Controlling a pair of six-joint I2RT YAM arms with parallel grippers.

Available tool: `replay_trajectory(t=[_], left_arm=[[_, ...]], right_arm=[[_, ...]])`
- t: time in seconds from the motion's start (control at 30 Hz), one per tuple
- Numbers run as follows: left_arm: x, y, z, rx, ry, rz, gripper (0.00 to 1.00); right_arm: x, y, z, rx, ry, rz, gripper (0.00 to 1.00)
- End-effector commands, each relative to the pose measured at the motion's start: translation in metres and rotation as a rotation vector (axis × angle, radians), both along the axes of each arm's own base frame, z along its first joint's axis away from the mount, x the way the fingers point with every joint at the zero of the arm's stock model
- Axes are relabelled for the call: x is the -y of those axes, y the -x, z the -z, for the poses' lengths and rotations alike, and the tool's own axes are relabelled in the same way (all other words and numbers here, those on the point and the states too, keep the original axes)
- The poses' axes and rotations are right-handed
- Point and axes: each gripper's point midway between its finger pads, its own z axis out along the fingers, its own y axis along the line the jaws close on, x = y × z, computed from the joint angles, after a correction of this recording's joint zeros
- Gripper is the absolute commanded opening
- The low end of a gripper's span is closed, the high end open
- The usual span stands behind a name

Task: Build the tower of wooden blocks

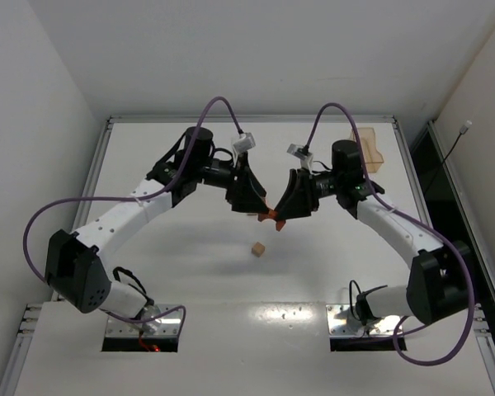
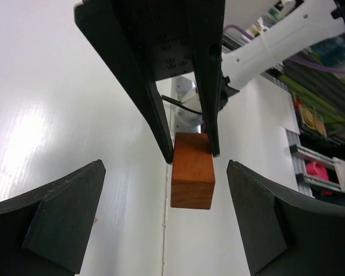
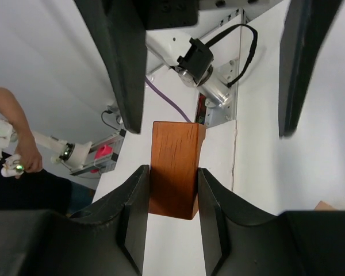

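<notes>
A reddish-brown wood block hangs above the table, and my right gripper is shut on its lower half. In the top view this block sits between the two grippers at the table's middle. My left gripper is open, its fingers standing wide on either side of the block without touching it. A small tan cube lies on the table just in front of both grippers. The tower is out of view.
A light tan tray stands at the back right of the white table. Both arm bases are at the near edge. A person's hand shows beyond the table in the right wrist view.
</notes>
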Motion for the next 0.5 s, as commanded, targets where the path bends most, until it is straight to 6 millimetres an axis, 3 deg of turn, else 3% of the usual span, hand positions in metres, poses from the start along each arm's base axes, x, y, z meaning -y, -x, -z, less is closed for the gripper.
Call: replay_trajectory(t=[0.0,0.1,0.13,0.17,0.2,0.23,0.3,0.47], left_arm=[[-0.010,-0.009,-0.026,0.108,0.028,-0.115,0.85],[-0.031,-0.033,-0.015,0.104,-0.077,-0.325,0.85],[-0.040,-0.043,-0.013,0.108,-0.102,-0.396,0.85],[-0.053,-0.060,-0.010,0.105,-0.140,-0.515,0.85],[-0.069,-0.070,-0.008,0.101,-0.160,-0.597,0.85],[-0.082,-0.075,-0.002,0.070,-0.200,-0.664,0.85],[-0.111,-0.089,0.011,0.010,-0.254,-0.799,0.85],[-0.158,-0.105,0.028,-0.103,-0.285,-0.992,0.79]], right_arm=[[0.005,0.011,0.001,0.028,-0.041,-0.080,0.00],[0.008,-0.003,0.020,-0.022,0.011,0.024,0.00],[0.009,-0.015,0.013,-0.006,0.041,0.078,0.00],[0.015,-0.046,0.043,0.236,0.188,0.198,0.00],[0.017,-0.030,0.058,0.181,0.323,0.166,0.00],[0.022,-0.046,0.066,0.292,0.436,0.223,0.00],[0.026,-0.075,0.067,0.290,0.528,0.377,0.00],[0.033,-0.130,0.061,0.182,0.694,0.644,0.00]])
